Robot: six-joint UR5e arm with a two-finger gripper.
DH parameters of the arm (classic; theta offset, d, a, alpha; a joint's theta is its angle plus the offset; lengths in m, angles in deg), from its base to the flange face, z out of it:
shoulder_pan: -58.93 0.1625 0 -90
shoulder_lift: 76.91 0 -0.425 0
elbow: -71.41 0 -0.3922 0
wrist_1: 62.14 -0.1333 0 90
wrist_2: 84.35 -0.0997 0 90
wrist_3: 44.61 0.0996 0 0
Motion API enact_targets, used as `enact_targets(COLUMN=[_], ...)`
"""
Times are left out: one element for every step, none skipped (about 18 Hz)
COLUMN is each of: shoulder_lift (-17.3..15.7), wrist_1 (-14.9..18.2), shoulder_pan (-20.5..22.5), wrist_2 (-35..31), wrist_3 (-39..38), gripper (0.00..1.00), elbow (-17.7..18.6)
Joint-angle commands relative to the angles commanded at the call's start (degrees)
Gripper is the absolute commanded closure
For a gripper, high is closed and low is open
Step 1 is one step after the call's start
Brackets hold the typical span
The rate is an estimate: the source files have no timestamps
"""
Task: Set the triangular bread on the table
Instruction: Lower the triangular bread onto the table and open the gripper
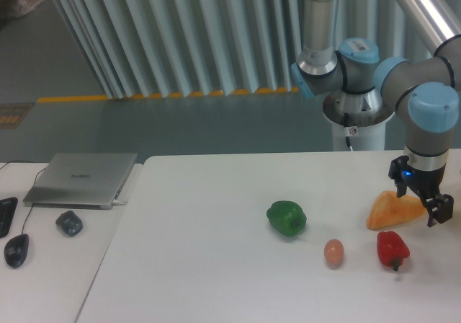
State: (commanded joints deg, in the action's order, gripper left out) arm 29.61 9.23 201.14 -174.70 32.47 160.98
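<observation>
The triangular bread (389, 212) is an orange-yellow wedge at the right side of the white table (216, 251). Its pointed end faces left and it sits low, at or just above the tabletop. My gripper (419, 203) is well above the tabletop. One black finger (398, 182) is at the left and the other at the right, both clear of the bread. The gripper is wide open.
A red bell pepper (392, 248) lies just in front of the bread. A small peach egg (333, 252) and a green pepper (287, 218) lie to the left. A side desk on the left holds a laptop (83, 179) and two mice. The robot base (354, 114) stands behind the table.
</observation>
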Motion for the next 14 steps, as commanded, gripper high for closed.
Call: enact_targets(shoulder_lift=[0.0, 0.1, 0.1, 0.1, 0.0, 0.0, 0.0, -0.1, -0.1, 0.1, 0.2, 0.2, 0.1, 0.1], wrist_1=[0.0, 0.0, 0.0, 0.0, 0.0, 0.0, 0.0, 0.0, 0.0, 0.0, 0.0, 0.0, 0.0, 0.0], shoulder_pan=[-0.4, -0.7, -0.9, -0.9, -1.0, -1.1, -1.1, -1.2, -1.2, -1.2, -1.4, -1.4, -1.3, -1.3], wrist_2=[0.0, 0.0, 0.0, 0.1, 0.0, -0.1, 0.0, 0.1, 0.0, 0.0, -0.1, 0.0, 0.1, 0.0], wrist_3=[0.0, 0.1, 0.3, 0.8, 2.1, 3.5, 4.2, 4.2, 4.2, 4.1, 4.1, 4.1, 4.1, 4.1], gripper=[0.00, 0.00, 0.00, 0.00, 0.00, 0.00, 0.00, 0.00, 0.00, 0.00, 0.00, 0.00, 0.00, 0.00], elbow=[-0.5, -0.8, -0.8, -0.9, -1.1, -1.3, -1.4, -1.4, -1.4, -1.2, -1.2, -1.5, -1.5, -1.5])
